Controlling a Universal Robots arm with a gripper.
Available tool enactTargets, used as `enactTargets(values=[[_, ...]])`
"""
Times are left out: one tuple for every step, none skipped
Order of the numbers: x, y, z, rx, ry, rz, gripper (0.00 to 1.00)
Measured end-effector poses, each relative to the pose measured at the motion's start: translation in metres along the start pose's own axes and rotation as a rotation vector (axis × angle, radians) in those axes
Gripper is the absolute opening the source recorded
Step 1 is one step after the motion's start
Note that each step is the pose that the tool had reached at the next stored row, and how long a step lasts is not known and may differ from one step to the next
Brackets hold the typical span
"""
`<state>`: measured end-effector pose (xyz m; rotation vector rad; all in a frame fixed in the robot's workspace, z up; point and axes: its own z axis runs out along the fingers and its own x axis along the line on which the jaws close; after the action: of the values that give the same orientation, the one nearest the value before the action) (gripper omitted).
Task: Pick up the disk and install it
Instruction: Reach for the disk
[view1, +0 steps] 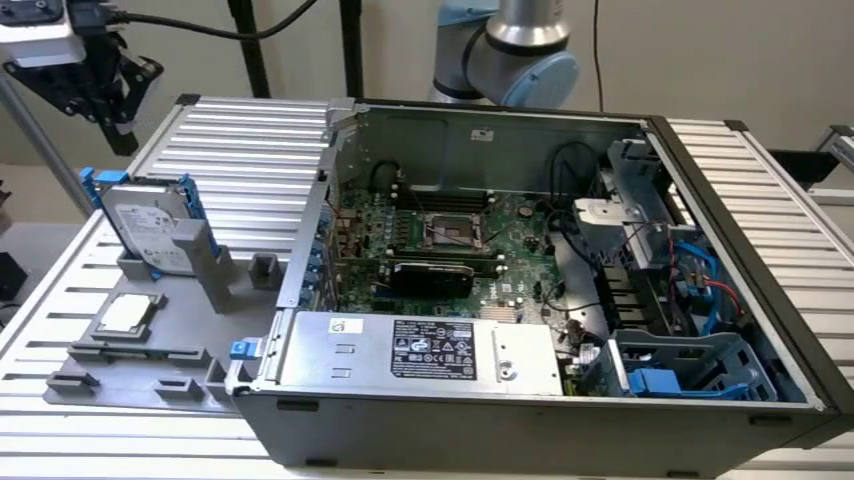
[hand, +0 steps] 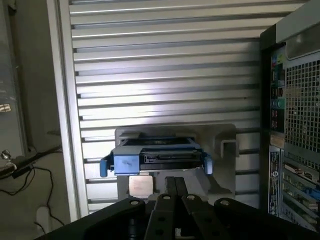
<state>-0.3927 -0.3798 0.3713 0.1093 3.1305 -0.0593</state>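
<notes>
Disk (view1: 140, 225) in its blue frame, standing on edge in a grey holder (view1: 134, 350) on the slatted tabletop (view1: 240, 130), at the exterior view's left of the open computer case (view1: 534, 420), tool (view1: 118, 120) above it and well apart, clenched on nothing

Grey jointed arm (view1: 523, 48) rising upright, black pincer (hand: 176, 186) held aloft, pointing downward, fingers closed together
</notes>
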Motion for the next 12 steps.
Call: enactTargets(values=[[0.005, -0.0001, 0.0006, 0.0001, 0.0020, 0.000, 0.00], [0.009, 0.0000, 0.0011, 0.0003, 0.0045, 0.000, 0.00], [0.012, 0.0001, 0.0017, 0.0005, 0.0071, 0.000, 0.00], [0.014, 0.0004, 0.0021, 0.0007, 0.0099, 0.000, 0.00], [0.015, 0.0009, 0.0026, 0.0008, 0.0129, -0.001, 0.00], [0.016, 0.0012, 0.0030, 0.0010, 0.0161, -0.001, 0.00], [0.017, 0.0015, 0.0033, 0.0013, 0.0194, -0.001, 0.00], [0.018, 0.0019, 0.0037, 0.0016, 0.0224, -0.001, 0.00], [0.019, 0.0024, 0.0042, 0.0017, 0.0246, -0.001, 0.00], [0.020, 0.0028, 0.0048, 0.0018, 0.0262, -0.001, 0.00], [0.021, 0.0032, 0.0055, 0.0020, 0.0272, -0.002, 0.00], [0.022, 0.0036, 0.0063, 0.0020, 0.0277, -0.002, 0.00]])
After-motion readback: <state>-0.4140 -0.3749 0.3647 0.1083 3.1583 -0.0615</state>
